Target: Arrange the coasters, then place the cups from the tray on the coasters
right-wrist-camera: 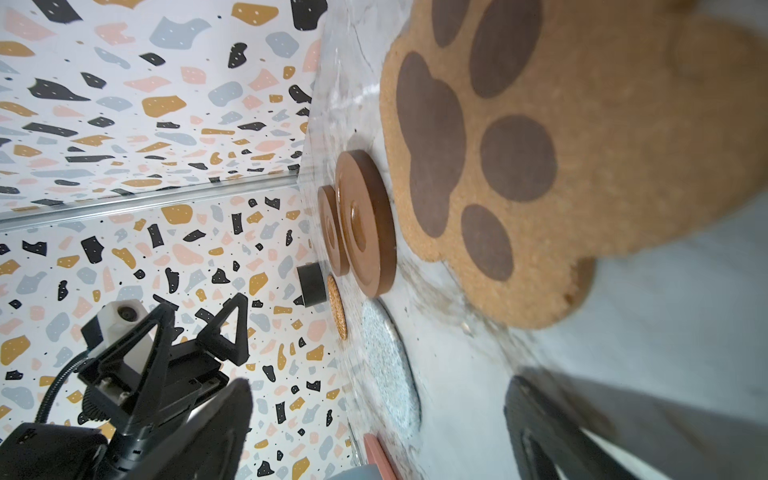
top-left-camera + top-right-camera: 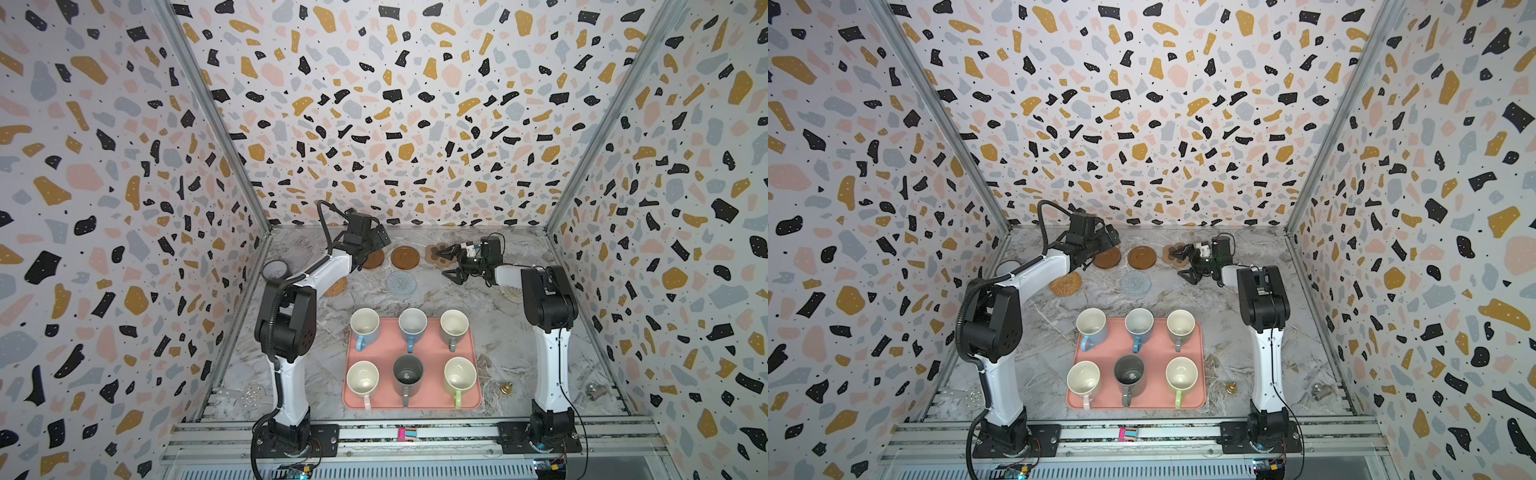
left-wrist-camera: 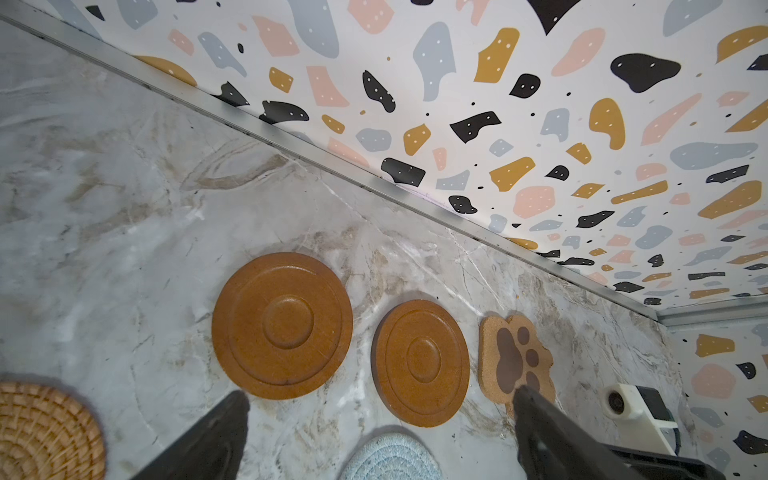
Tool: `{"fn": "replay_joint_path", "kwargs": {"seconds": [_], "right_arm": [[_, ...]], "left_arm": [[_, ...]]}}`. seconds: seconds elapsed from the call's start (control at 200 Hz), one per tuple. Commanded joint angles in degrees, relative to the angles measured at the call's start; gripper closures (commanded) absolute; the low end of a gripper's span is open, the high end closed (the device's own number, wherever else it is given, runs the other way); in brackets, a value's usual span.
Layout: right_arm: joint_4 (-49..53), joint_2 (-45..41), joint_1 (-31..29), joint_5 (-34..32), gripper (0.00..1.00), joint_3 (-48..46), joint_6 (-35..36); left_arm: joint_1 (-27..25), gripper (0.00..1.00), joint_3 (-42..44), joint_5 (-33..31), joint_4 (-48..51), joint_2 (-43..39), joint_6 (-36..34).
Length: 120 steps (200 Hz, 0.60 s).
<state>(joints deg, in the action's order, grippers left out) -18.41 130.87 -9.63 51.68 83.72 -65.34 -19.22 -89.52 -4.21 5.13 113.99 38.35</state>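
Overhead, both top views are taking in what the wrist cameras are barely catching. The tray [image 2: 428, 353] is lying well behind both sets of jaws. The cups [image 2: 408, 372] are standing upright on it in two rows of three, every handle pointing away from the jaws toward the arm bases. A top view is also showing the cream coaster [image 2: 514, 294] peeking out from behind the right arm.

The left wrist view is giving the close detail. The left gripper [image 3: 380, 397] is hanging with its jaws spread wide and nothing between them. The wooden discs [image 3: 282, 324] are lying flat just beyond its fingertips, and the paw coaster [image 3: 515, 359] is lying past one tip. The pale blue coaster [image 3: 390, 457] is sitting under the gap, and the rattan coaster [image 3: 45, 432] is lying outside the other tip.

The right wrist view is showing that gripper hovering clear of the table. The right gripper [image 1: 378, 386] is turning on its side, jaws released and empty, with the paw coaster just ahead.

The discs and the paw are forming one line running from the left jaws across to the right jaws. The paw's toes are pointing toward the right jaws, away from the discs.
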Motion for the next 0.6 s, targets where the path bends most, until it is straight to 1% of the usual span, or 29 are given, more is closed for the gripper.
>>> {"fn": "replay_joint_path", "kwargs": {"seconds": [0.0,0.175,0.405,0.496,0.596], "right_arm": [[2.9,-5.4,0.4,1.1,0.04,-0.8,2.6],[1.9,-7.9,0.9,2.5,0.04,0.1,3.2],[-7.6,-8.1,2.4,2.8,0.04,-0.5,-0.8],[-7.6,-8.2,3.5,2.0,0.04,-0.4,-0.6],[-4.8,-8.9,4.9,0.0,0.04,-0.5,1.5]], "left_arm": [[0.1,0.0,-0.7,-0.5,-0.9,-1.1,-0.8],[0.1,0.0,-0.7,0.0,-1.3,-0.7,-0.8],[0.1,0.0,-1.1,1.7,-1.2,0.0,-1.3],[0.1,0.0,-1.0,2.0,-1.2,-0.1,-1.3],[0.1,0.0,-0.7,2.1,-1.3,-0.3,-1.4]]}}
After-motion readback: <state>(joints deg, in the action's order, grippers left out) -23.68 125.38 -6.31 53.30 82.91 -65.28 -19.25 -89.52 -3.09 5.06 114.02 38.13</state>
